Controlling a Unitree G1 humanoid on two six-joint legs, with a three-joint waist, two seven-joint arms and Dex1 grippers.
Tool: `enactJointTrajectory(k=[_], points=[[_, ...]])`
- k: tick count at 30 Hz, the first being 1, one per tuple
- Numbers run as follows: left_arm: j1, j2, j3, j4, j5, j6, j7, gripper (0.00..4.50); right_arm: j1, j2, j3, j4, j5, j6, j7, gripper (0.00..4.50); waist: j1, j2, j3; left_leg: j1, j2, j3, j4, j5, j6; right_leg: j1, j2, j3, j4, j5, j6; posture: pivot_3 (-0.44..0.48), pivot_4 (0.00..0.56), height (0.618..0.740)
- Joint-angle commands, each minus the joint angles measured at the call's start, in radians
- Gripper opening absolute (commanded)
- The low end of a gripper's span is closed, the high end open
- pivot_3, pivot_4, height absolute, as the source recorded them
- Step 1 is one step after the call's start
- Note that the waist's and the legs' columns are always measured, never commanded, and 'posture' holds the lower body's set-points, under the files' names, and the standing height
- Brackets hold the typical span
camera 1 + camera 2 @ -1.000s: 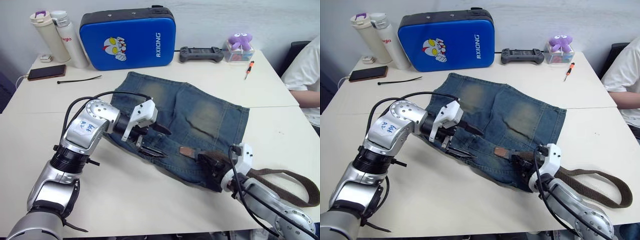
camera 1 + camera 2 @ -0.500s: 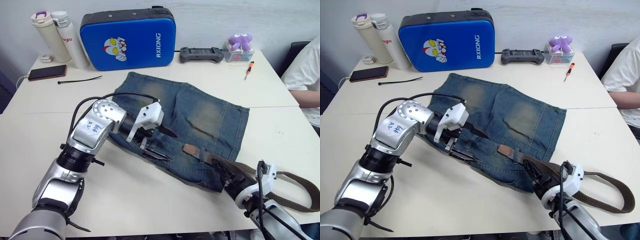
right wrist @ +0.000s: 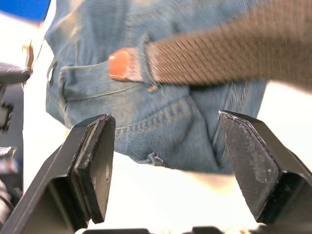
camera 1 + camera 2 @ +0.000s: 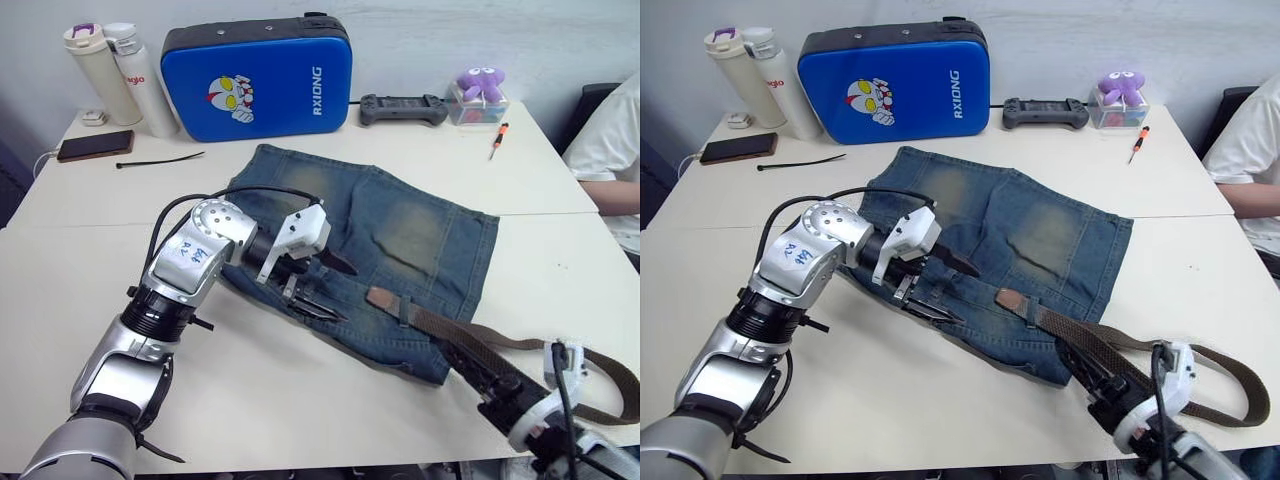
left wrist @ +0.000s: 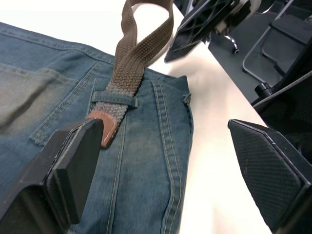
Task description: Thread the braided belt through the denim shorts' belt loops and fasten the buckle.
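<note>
Denim shorts [image 4: 380, 265] spread flat on table [image 4: 300, 400]; braided belt [image 4: 500, 355] passed under one belt loop [image 5: 114, 99]; left gripper [image 4: 325, 290] and right gripper [image 4: 1090, 380] both spread wide, nothing gripped

Denim shorts [image 4: 400, 235] are faded blue with 2 yellowish worn patches; braided belt [image 4: 520, 350] is dark brown weave with a tan leather tip; case [image 4: 255, 75] is bright blue, black-edged, with a cartoon print.

White table [image 4: 300, 400] (denim shorts [image 4: 400, 240], blue case [image 4: 255, 80], bottles [image 4: 115, 75]).
</note>
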Motion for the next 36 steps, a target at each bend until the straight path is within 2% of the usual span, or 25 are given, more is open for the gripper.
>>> enactJointTrajectory(k=[1,4,8,19,21,23,31,32,33,36], points=[[-0.011,0.0,0.013,-0.025,-0.008,-0.007,0.001,4.5,-0.012,-0.091,-0.129,0.03,-0.171,0.046,0.124,3.68,0.002,0.0,0.0,0.0,0.0,0.0,0.0,0.0,0.0,0.0,0.0,0.0,0.0,0.0,0.0,0.0,0.15,0.74],[0.0,0.003,0.015,-0.039,-0.011,-0.002,0.008,4.5,-0.03,-0.197,-0.188,0.089,-0.265,0.12,0.247,3.68,0.003,0.0,0.0,-0.001,0.0,0.0,0.0,0.0,0.0,0.0,0.0,0.0,-0.001,0.0,0.0,0.0,0.15,0.74],[0.01,0.006,0.016,-0.051,-0.01,0.003,0.019,4.5,-0.041,-0.268,-0.162,0.129,-0.402,0.182,0.399,3.68,0.006,0.0,0.0,-0.001,0.0,0.0,0.0,0.0,0.0,0.0,0.0,0.0,-0.001,0.0,0.0,0.0,0.15,0.74],[0.037,0.04,0.028,-0.098,-0.016,0.027,0.047,4.5,-0.146,-0.294,-0.033,0.291,-0.644,0.293,0.634,3.68,0.02,-0.001,0.0,0.0,0.0,0.0,0.0,0.0,0.0,0.0,0.0,0.0,0.0,0.0,0.0,0.0,0.15,0.74],[0.041,0.046,0.029,-0.104,-0.017,0.03,0.05,4.5,-0.158,-0.291,-0.011,0.291,-0.674,0.301,0.664,3.13,0.023,-0.001,0.0,0.0,0.0,0.0,0.0,0.0,0.0,0.0,0.0,0.0,0.0,0.0,0.0,0.0,0.15,0.74],[0.043,0.052,0.032,-0.108,-0.016,0.033,0.052,4.5,-0.174,-0.281,-0.007,0.292,-0.69,0.308,0.685,2.34,0.024,-0.001,0.0,0.0,0.0,0.0,0.0,0.0,0.0,0.0,0.0,0.0,0.0,0.0,0.0,0.0,0.15,0.74],[0.046,0.061,0.036,-0.12,-0.018,0.041,0.065,4.5,-0.254,-0.256,0.029,0.316,-0.747,0.349,0.733,2.34,0.024,-0.001,0.0,0.0,0.0,0.0,0.001,0.0,-0.001,0.0,0.0,0.0,0.003,0.0,0.0,0.0,0.15,0.74],[0.046,0.062,0.036,-0.121,-0.018,0.041,0.066,4.5,-0.271,-0.253,0.039,0.32,-0.745,0.357,0.74,1.75,0.024,-0.001,0.0,0.0,0.0,0.0,0.001,0.0,-0.001,0.0,0.0,0.0,0.003,0.0,0.0,0.0,0.15,0.74],[0.046,0.064,0.036,-0.122,-0.018,0.041,0.067,4.5,-0.283,-0.25,0.045,0.323,-0.744,0.363,0.746,1.49,0.024,-0.001,0.0,0.0,0.0,0.0,0.001,0.0,-0.001,0.0,0.0,0.0,0.003,0.0,0.0,0.0,0.15,0.74],[0.048,0.071,0.04,-0.129,-0.021,0.045,0.069,4.5,-0.311,-0.255,0.039,0.32,-0.727,0.388,0.78,0.12,0.024,-0.001,0.0,0.0,0.0,0.0,0.001,0.0,-0.001,-0.001,0.0,0.0,0.004,0.0,0.0,0.0,0.15,0.74]])
